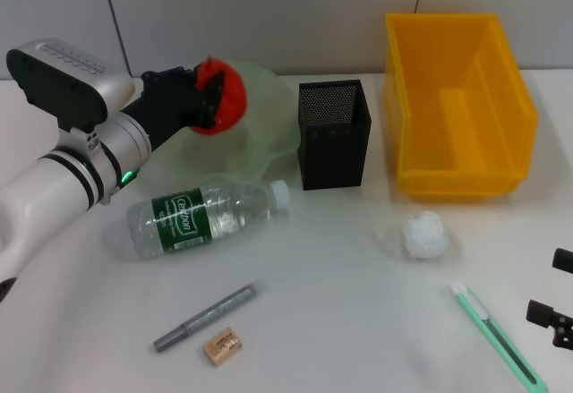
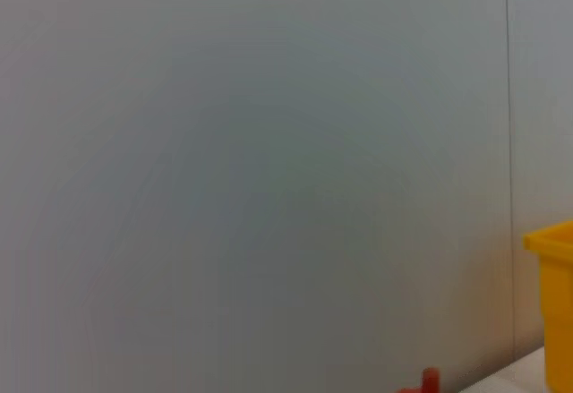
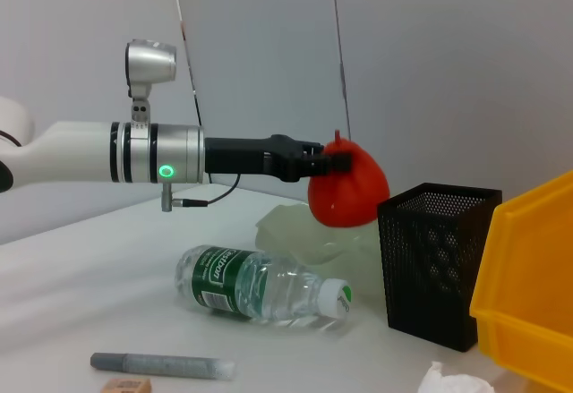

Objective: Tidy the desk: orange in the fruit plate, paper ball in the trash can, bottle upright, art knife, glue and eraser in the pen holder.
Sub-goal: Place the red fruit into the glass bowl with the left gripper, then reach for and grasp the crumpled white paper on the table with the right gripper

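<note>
Your left gripper (image 1: 210,98) is closed around the orange (image 1: 226,96), holding it in the air above the fruit plate (image 1: 260,133) at the far left of the desk. The main risk is the release: the orange is round and smooth, and if you let go from this height it can bounce or roll off the plate's wavy, translucent pale-green rim and down toward the bottle (image 1: 204,215) lying on its side just nearer. Lower it to the plate's middle first. The bottle is clear ribbed plastic with a green label and white cap, and it will roll easily if nudged. The pen holder (image 1: 333,133) is a square black mesh box just right of the plate; a wide swing of the arm could tip it. The trash can (image 1: 458,106) is a rigid yellow bin at far right. Your right gripper (image 1: 557,308) sits at the near right edge, and it is open.
</note>
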`<action>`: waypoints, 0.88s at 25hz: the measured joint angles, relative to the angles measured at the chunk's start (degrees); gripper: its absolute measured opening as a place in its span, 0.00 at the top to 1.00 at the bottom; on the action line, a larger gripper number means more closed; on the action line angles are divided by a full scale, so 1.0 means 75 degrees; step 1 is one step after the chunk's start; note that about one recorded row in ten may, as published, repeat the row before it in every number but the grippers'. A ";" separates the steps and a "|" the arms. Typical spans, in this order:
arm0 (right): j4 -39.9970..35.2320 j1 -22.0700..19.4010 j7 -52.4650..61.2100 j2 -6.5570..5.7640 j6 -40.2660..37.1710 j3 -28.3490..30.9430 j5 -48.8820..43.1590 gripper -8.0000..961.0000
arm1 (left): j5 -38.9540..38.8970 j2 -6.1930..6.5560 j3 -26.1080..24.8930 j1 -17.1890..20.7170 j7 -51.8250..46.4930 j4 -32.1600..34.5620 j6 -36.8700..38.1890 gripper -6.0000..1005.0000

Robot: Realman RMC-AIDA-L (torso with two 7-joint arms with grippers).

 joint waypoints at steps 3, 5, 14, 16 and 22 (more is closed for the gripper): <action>-0.0006 0.0020 -0.0002 -0.0001 0.0000 0.0000 0.0001 0.12 | 0.0009 0.0003 0.0000 -0.0030 0.0026 -0.0048 -0.0067 0.73; -0.0010 0.0028 -0.0003 -0.0001 0.0000 0.0000 0.0001 0.12 | 0.0016 0.0003 0.0001 -0.0045 0.0042 -0.0090 -0.0070 0.71; -0.0012 0.0013 -0.0010 -0.0001 0.0001 0.0000 0.0001 0.12 | -0.0012 0.0027 -0.0013 -0.0052 -0.0004 -0.0095 -0.0047 0.46; -0.0015 0.0012 -0.0010 -0.0001 0.0005 0.0002 0.0003 0.12 | 0.0001 0.0039 0.0004 -0.0054 -0.0134 -0.0084 -0.0037 0.21; -0.0040 0.0039 0.0047 -0.0001 0.0090 0.0106 0.0056 0.12 | 0.0230 0.0112 0.0910 0.0084 -0.1705 0.0403 0.0880 0.20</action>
